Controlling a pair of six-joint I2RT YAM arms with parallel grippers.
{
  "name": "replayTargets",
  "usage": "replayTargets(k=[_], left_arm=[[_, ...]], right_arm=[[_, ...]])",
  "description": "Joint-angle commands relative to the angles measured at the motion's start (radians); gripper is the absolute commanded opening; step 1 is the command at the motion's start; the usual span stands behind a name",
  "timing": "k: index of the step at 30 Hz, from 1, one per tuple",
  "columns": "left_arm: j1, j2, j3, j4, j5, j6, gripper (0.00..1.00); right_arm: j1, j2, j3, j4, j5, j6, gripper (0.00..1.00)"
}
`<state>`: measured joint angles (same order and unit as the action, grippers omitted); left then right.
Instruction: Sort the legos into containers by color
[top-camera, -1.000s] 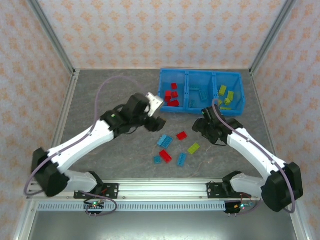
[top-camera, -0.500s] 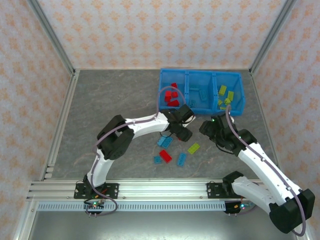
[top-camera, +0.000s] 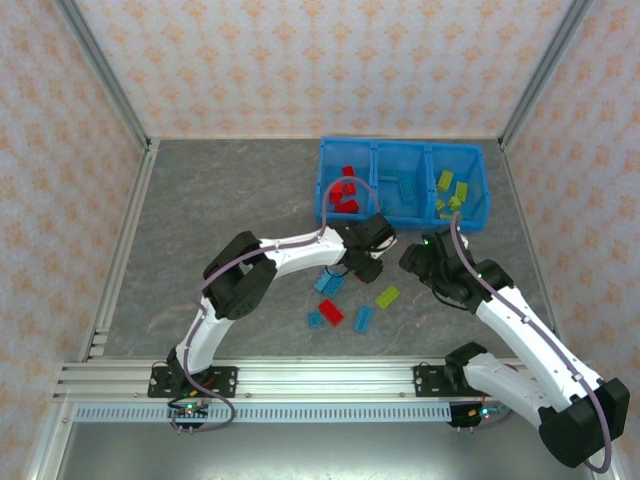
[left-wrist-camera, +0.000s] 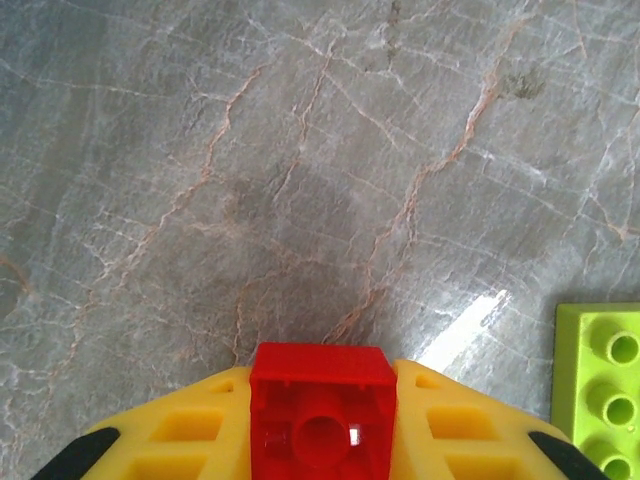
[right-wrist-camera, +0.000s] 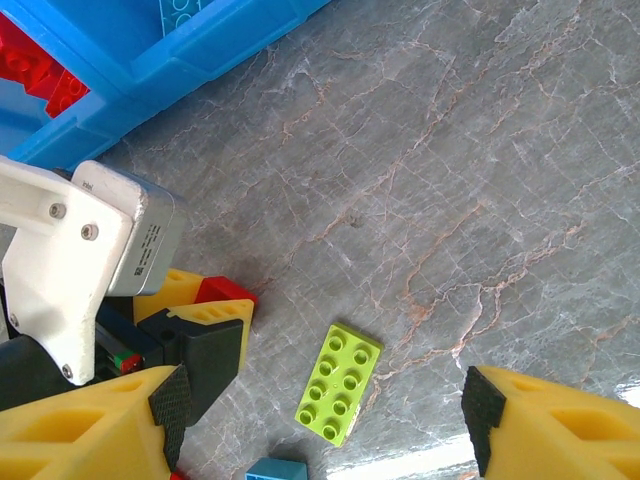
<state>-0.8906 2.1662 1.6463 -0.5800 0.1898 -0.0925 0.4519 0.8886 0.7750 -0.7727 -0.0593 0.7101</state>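
Grey veined stone-look tabletop (left-wrist-camera: 300, 150): smooth, semi-gloss, one glare patch | red studded plastic brick (left-wrist-camera: 322, 405): glossy | yellow-green studded plastic brick (left-wrist-camera: 600, 385): smooth, satin | bright blue plastic bin (right-wrist-camera: 220, 45): smooth | left gripper's yellow moulded-plastic fingers (left-wrist-camera: 215, 397): matt

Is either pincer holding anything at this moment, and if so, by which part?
The left pincer grips a red brick by its two opposite side walls, one finger on each. The right pincer is open and holds nothing.
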Motion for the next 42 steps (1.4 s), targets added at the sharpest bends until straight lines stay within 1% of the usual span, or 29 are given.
replayTargets(k=[1,6,9,11,14,18,21,24,27,28,29,32,33,35,37,39,42], left_arm=[[-0.008,-0.057,-0.015,-0.029,-0.041,0.012,0.28],[-0.003,-0.114,0.005,-0.034,-0.092,0.027,0.28],[0.019,-0.167,0.026,-0.029,-0.142,0.039,0.28],[0.050,-0.191,0.051,-0.015,-0.179,0.045,0.29],[0.107,-0.180,0.118,0.008,-0.228,0.064,0.29],[0.188,-0.079,0.268,0.038,-0.262,0.074,0.29],[0.247,0.069,0.483,-0.018,-0.276,0.054,0.29],[0.279,0.208,0.696,-0.086,-0.271,0.049,0.29],[0.289,0.279,0.809,-0.098,-0.273,0.062,0.33],[0.291,0.293,0.829,-0.096,-0.275,0.063,0.36],[0.292,0.298,0.839,-0.092,-0.275,0.064,0.40],[0.292,0.286,0.844,-0.089,-0.250,0.072,0.53],[0.291,0.276,0.844,-0.098,-0.244,0.070,0.55],[0.291,0.240,0.830,-0.113,-0.233,0.061,0.57],[0.291,0.173,0.775,-0.109,-0.215,0.054,0.56],[0.288,0.063,0.654,-0.068,-0.186,0.037,0.55],[0.263,-0.169,0.378,0.056,-0.159,0.020,0.55]], right_arm=[[-0.001,-0.010,0.013,-0.024,0.015,-0.007,0.74],[0.000,-0.014,0.018,-0.032,0.012,0.000,0.74],[0.000,-0.024,0.015,-0.034,0.013,0.006,0.74],[0.000,-0.028,0.012,-0.030,0.013,0.013,0.74],[0.000,-0.026,0.007,-0.018,0.004,0.017,0.74],[-0.001,-0.026,0.004,-0.008,-0.001,0.024,0.74],[0.000,-0.026,0.010,-0.014,-0.003,0.026,0.74],[-0.001,-0.030,0.019,-0.028,0.000,0.024,0.74],[0.000,-0.036,0.025,-0.039,0.001,0.021,0.74],[0.000,-0.037,0.025,-0.043,0.004,0.020,0.74],[-0.001,-0.038,0.024,-0.043,0.005,0.021,0.74],[0.000,-0.037,0.023,-0.037,-0.003,0.021,0.74],[-0.001,-0.037,0.022,-0.034,-0.005,0.021,0.74],[0.000,-0.035,0.019,-0.030,-0.003,0.023,0.74],[-0.001,-0.034,0.014,-0.024,-0.006,0.023,0.74],[0.000,-0.027,0.008,-0.017,-0.015,0.029,0.75],[-0.001,0.001,-0.003,-0.004,-0.040,0.049,0.74]])
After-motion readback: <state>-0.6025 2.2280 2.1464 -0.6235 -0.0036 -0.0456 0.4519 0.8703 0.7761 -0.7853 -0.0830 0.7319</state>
